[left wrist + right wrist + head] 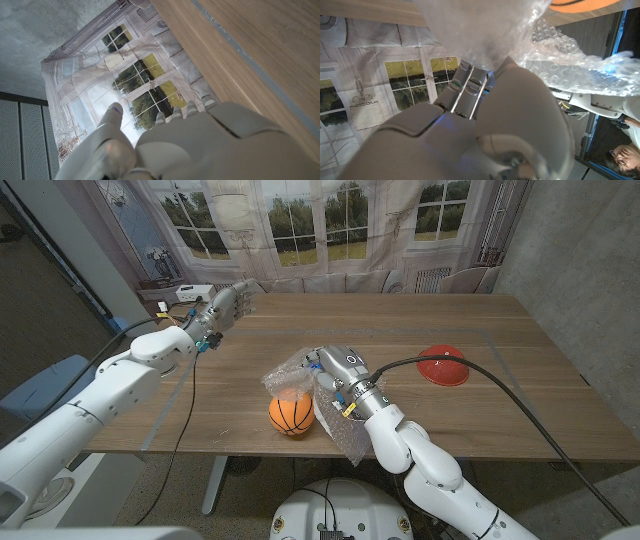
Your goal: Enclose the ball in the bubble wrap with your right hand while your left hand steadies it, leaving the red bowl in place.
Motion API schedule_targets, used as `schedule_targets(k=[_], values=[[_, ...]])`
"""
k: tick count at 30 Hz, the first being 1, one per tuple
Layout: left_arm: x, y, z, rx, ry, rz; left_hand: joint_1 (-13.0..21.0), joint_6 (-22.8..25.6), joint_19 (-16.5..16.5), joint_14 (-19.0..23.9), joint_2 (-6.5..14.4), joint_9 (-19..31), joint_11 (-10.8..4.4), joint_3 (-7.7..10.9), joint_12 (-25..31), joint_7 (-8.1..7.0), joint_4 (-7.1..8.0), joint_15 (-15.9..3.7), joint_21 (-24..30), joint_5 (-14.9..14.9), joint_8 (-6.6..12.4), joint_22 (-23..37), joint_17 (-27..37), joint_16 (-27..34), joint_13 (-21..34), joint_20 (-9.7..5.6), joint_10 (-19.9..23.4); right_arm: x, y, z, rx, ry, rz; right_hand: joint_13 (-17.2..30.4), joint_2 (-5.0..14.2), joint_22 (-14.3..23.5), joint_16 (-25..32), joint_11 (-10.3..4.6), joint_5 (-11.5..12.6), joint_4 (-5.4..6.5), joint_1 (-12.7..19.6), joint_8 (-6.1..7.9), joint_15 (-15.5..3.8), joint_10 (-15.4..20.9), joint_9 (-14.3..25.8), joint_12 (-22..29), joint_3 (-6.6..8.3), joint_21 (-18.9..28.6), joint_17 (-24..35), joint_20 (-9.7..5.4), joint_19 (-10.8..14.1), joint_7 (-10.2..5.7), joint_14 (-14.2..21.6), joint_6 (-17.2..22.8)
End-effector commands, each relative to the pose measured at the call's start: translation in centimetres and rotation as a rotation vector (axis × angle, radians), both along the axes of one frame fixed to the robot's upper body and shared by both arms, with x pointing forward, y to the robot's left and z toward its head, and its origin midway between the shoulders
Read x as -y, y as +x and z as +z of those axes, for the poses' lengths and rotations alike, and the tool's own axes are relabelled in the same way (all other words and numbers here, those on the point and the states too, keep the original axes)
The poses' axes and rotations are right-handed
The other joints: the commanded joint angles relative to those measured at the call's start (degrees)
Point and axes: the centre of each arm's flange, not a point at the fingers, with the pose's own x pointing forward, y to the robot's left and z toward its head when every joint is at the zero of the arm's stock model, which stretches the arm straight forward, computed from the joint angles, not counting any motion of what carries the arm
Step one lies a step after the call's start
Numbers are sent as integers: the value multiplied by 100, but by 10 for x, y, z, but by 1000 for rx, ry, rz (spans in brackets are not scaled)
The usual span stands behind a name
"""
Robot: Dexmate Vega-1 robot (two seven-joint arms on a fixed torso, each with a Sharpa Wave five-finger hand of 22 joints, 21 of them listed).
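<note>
Crinkled clear bubble wrap [318, 402], round orange ball [291, 415]

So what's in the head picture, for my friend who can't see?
The right hand grips bubble wrap over an orange ball on a wooden table. The left hand is raised far off; a red bowl sits right.

- An orange rubber ball [291, 416] with black lines.
- A clear plastic bubble wrap sheet [340, 430] with round bubbles.
- A round red bowl [443, 366].
- A brown wooden table [520, 390].
</note>
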Motion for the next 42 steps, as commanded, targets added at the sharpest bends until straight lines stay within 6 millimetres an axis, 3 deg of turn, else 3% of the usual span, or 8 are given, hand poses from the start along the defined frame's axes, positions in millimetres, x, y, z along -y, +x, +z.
schedule_targets(k=[1,5,11,13,18,25,38,42], values=[[-6,8,7,-25,23,18,-43,-428,-487,-736,-2,16,52,-6,-18,11,17,34,-27,44,-3,8,21,-3,17,77,-596,-15,9,-14,-61,37,-30,195,6,-15,-53,145,35,8,-26,63,-460,492,7,-15,1,61,-4,31,14,-5,189,32],[-6,11,9,-26,22,21,-53,-437,-493,-744,-4,16,44,-10,-22,18,23,31,-32,45,-4,9,22,-3,17,77,-611,-16,10,-18,-92,58,-11,193,-6,-49,-104,122,33,3,-46,20,-452,516,-13,-28,8,116,-2,35,0,-56,211,-89],[-1,15,11,-30,28,13,-71,-452,-499,-753,-7,16,40,-18,-26,17,34,30,-39,48,-5,11,23,-1,18,77,-632,-14,8,-19,-116,62,13,125,-45,-337,-435,139,17,-14,-197,-1390,-419,607,-391,-53,145,551,81,69,-94,-35,296,-2392],[1,17,12,-31,34,12,-75,-456,-504,-755,-7,17,35,-20,-29,13,37,30,-42,49,-5,12,24,0,18,77,-642,-11,8,-17,-139,62,26,165,-93,-438,-698,223,-53,265,-773,-1609,-330,678,-448,21,-20,612,-185,205,-148,-12,268,-2703],[4,17,15,-27,44,11,-86,-477,-522,-770,-9,17,35,-24,-36,10,43,22,-52,51,-9,13,24,-3,19,76,-667,-3,10,-14,-202,85,43,-56,-236,-555,-1754,704,-87,1200,-2841,-1669,144,-65,-469,-251,-648,480,-1261,547,-406,196,-200,-2971],[9,16,17,-23,56,6,-103,-511,-536,-788,-16,17,34,-33,-41,-6,52,16,-64,54,-14,15,25,-4,20,76,-696,8,12,-8,-274,96,34,-427,-557,-559,-2632,1021,-16,1691,-4569,-1657,789,-1827,-465,-1161,-1366,53,-1964,906,-757,244,-1494,-3734],[13,6,21,-11,60,7,-125,-555,-561,-799,-34,17,35,-48,-46,-9,61,11,-81,59,-17,18,25,0,22,77,-736,22,18,-4,-310,116,121,-615,-501,-566,-2844,1260,28,1765,-5773,-1579,1075,-1892,-463,-1389,-1797,-80,-2340,944,-299,409,-1574,-3804],[14,3,21,-7,58,1,-130,-550,-556,-799,-38,17,36,-51,-44,-13,63,7,-81,60,-13,19,25,2,22,76,-736,29,19,2,-280,26,163,-707,-62,-567,-3217,1143,57,1316,-5175,-1580,1010,-2268,-474,-1607,-1425,-467,-2554,941,-858,382,-2281,-3827]])
